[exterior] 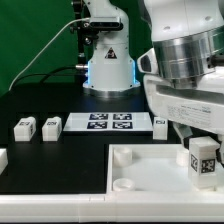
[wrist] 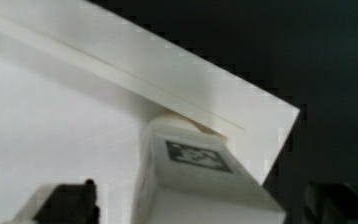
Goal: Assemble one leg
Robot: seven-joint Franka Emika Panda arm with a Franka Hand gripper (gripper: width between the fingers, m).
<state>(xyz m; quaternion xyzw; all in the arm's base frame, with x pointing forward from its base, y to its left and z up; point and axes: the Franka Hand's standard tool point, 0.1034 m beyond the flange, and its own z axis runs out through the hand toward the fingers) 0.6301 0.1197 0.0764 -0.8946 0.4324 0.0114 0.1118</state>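
A white leg (exterior: pixel 203 160) with a black-and-white tag stands upright on the near right corner of the large flat white board (exterior: pixel 150 165). My gripper (exterior: pixel 203 143) is just above and around it. In the wrist view the leg (wrist: pixel 202 160) lies between my two dark fingers (wrist: pixel 69 203), with a gap showing on each side, so the gripper (wrist: pixel 206 208) is open around it. Its far end sits at the board's corner socket (wrist: pixel 181 125). Three more legs lie loose on the black table (exterior: pixel 25 127) (exterior: pixel 50 125) (exterior: pixel 160 124).
The marker board (exterior: pixel 110 122) lies flat behind the white board. A white part (exterior: pixel 2 157) shows at the exterior view's left edge. The arm's base (exterior: pixel 107 65) stands at the back, with a cable beside it.
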